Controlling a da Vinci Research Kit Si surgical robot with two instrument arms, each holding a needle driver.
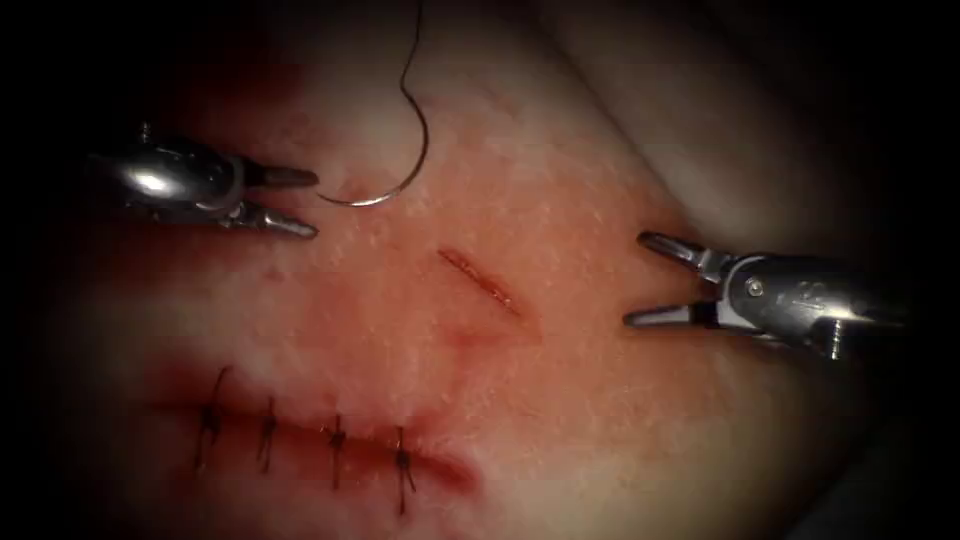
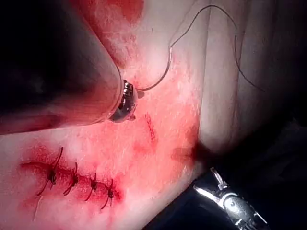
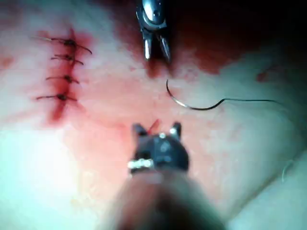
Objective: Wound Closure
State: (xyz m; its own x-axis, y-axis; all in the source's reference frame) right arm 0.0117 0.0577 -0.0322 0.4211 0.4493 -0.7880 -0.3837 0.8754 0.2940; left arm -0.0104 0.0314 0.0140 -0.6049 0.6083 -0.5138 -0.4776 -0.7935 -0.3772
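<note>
The right arm's tool (image 3: 156, 128) hangs over the tissue (image 3: 110, 143) with its two jaws spread apart and nothing between them. A short open cut (image 3: 153, 126) shows in the gap between the jaw tips. Beyond it the curved needle (image 3: 184, 102) lies free on the tissue surface, and the thread (image 3: 249, 100) trails away from its end. The left arm's tool (image 3: 157, 53) points toward the needle, its jaws parted and holding nothing. Off to one side runs a closed cut crossed by four dark stitches (image 3: 62, 69), ringed by red fluid (image 3: 60, 108).
</note>
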